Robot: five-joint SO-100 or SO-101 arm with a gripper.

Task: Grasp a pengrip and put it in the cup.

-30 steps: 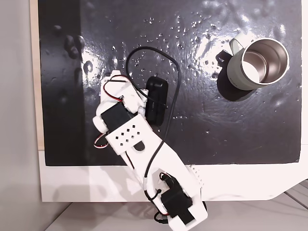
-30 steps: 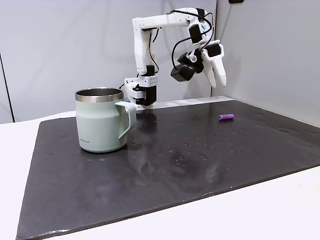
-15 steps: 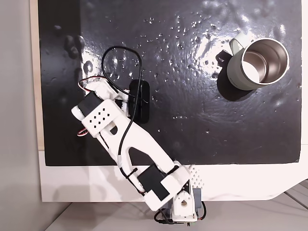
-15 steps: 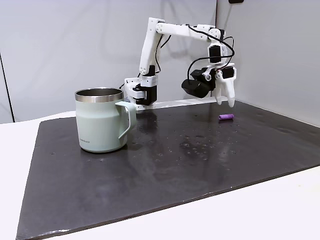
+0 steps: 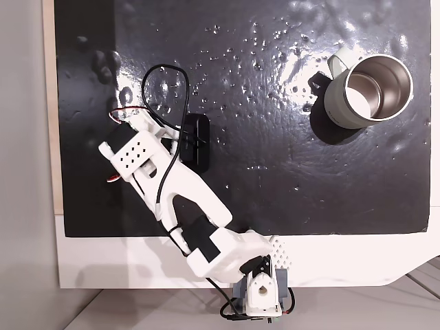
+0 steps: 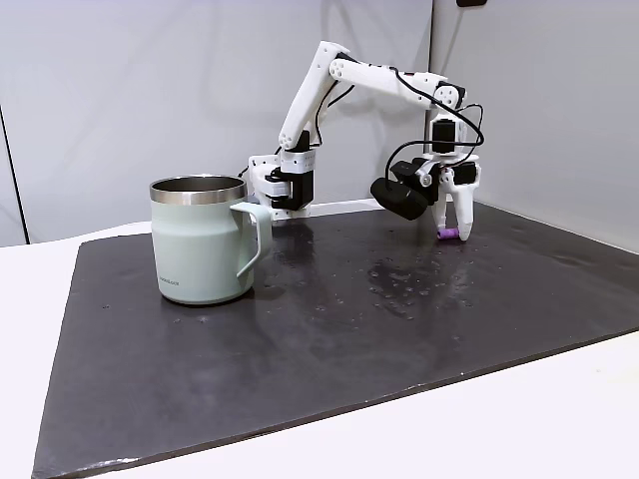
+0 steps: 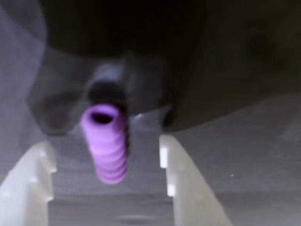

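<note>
Between the two white fingers (image 7: pixel 181 179) of the hand (image 7: pixel 108 188) lies the pengrip (image 7: pixel 107 141), a short purple tube with rounded ribs along its body and an open dark mouth at the far end, as the wrist view shows it. The fingers stand spread on either side of it, with a gap on each side, so nothing is pinched. The tube lies on the dark mat (image 6: pixel 329 329) that covers the bench (image 6: pixel 559 419), its long axis running away from the hand.

From the side, the hand (image 6: pixel 457 236) points straight down with its tips at the mat, and the pengrip (image 6: pixel 448 235) shows as a small purple spot right at those tips. The cup (image 6: pixel 203 239), pale sage green with a steel rim and a handle turned toward the hand, stands upright well apart from the hand, far off along the mat. From above, the cup (image 5: pixel 364 91) shows its shiny steel inside.
</note>
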